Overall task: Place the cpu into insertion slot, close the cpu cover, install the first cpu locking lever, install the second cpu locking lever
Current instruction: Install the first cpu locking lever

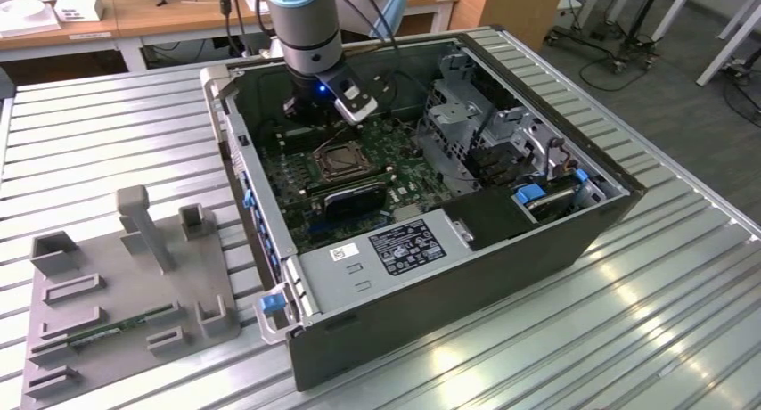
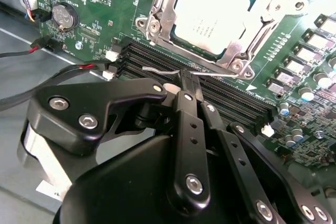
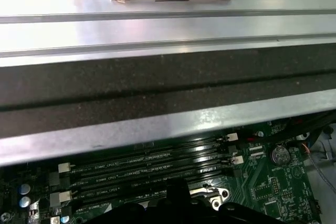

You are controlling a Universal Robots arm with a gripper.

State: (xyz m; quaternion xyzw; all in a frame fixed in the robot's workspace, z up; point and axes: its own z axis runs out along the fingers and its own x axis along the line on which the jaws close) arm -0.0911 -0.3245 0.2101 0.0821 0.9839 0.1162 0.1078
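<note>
With the cpu [image 2: 212, 17] seated and the cpu cover [image 2: 164, 1] down, the gripper [image 2: 187, 76], fingers together, touches a seemingly unlatched locking lever [image 2: 157, 70]

The cpu [image 2: 210, 14] runs past the second wrist view's edge; the tool [image 2: 185, 78] hides part of the memory slots [image 2: 236, 103] directly beneath it.

A ribbed aluminium table [image 1: 666, 339] of long parallel slats spans most of the exterior view, and pale reflections of light lie across its lower right. Wooden desks [image 1: 155, 13] stand along the upper left, with a wooden panel [image 1: 511, 9] at top centre. Grey floor [image 1: 666, 80] shows at the upper right, carrying castored stand bases [image 1: 589, 40] and white frame legs [image 1: 735, 36].
</note>
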